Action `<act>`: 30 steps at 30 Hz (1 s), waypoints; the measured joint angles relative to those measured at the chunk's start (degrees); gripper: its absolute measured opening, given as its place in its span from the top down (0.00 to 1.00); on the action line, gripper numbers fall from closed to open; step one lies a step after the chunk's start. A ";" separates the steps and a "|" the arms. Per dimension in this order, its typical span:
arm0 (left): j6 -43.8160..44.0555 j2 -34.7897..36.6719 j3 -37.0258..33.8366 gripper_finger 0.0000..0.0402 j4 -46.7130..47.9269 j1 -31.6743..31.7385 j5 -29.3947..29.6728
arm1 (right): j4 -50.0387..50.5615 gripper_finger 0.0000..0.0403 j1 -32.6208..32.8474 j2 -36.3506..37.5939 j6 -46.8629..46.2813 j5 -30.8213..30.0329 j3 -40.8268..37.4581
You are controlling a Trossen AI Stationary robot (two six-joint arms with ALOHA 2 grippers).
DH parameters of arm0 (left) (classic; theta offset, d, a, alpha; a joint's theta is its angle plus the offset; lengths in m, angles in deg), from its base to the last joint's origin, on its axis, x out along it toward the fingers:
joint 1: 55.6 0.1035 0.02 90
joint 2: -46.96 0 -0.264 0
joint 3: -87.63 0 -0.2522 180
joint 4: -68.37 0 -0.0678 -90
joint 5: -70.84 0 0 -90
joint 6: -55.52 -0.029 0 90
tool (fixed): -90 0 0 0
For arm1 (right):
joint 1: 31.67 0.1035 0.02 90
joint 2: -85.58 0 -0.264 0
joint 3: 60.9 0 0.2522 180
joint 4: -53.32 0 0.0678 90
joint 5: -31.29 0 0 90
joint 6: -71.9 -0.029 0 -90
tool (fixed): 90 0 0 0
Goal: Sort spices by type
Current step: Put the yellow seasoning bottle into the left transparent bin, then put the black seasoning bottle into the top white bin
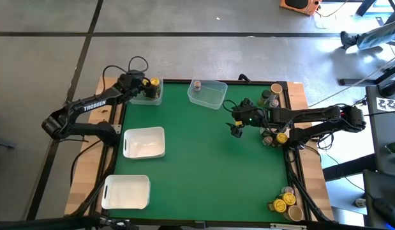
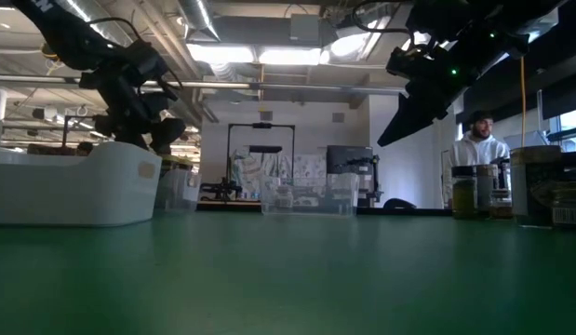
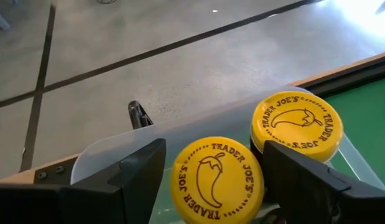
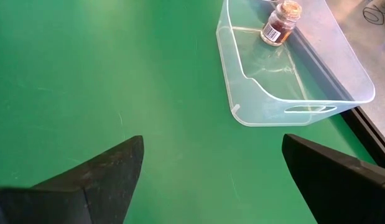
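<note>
Two spice jars with yellow lids stand in a clear tub (image 1: 148,94) at the table's far left corner. My left gripper (image 3: 214,180) is open above that tub (image 3: 117,146). Its fingers stand on either side of the nearer yellow lid (image 3: 217,177), and the second yellow lid (image 3: 296,127) is just beyond. In the high view my left gripper (image 1: 148,86) covers part of the tub. My right gripper (image 1: 236,131) is open and holds nothing, hovering over the green mat (image 4: 117,74). Near it a second clear tub (image 4: 285,87) holds one jar (image 4: 280,22). My left gripper comes at the nearer yellow-lidded jar from above, one finger (image 3: 136,177) on each side of the lid's rim (image 3: 180,180). A gap shows at one finger. At the other finger (image 3: 304,183) I cannot tell whether it touches the lid.
Two white trays (image 1: 144,142) (image 1: 126,191) lie on the table's left side. Spice jars stand in groups along the right edge, at the far corner (image 1: 272,96), the middle (image 1: 275,137) and the near corner (image 1: 286,203). The green mat (image 1: 203,166) is bare in the middle.
</note>
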State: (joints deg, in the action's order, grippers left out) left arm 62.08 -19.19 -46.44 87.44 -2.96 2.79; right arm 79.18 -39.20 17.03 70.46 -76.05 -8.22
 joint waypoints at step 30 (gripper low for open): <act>-8.58 3.27 8.74 0.34 -6.04 -21.09 -24.76 | -0.02 0.05 0.00 -0.02 -1.59 0.42 0.00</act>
State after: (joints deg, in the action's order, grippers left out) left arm 53.50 -15.92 -37.70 81.40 -24.04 -21.97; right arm 79.15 -39.20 17.01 68.87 -75.63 -8.22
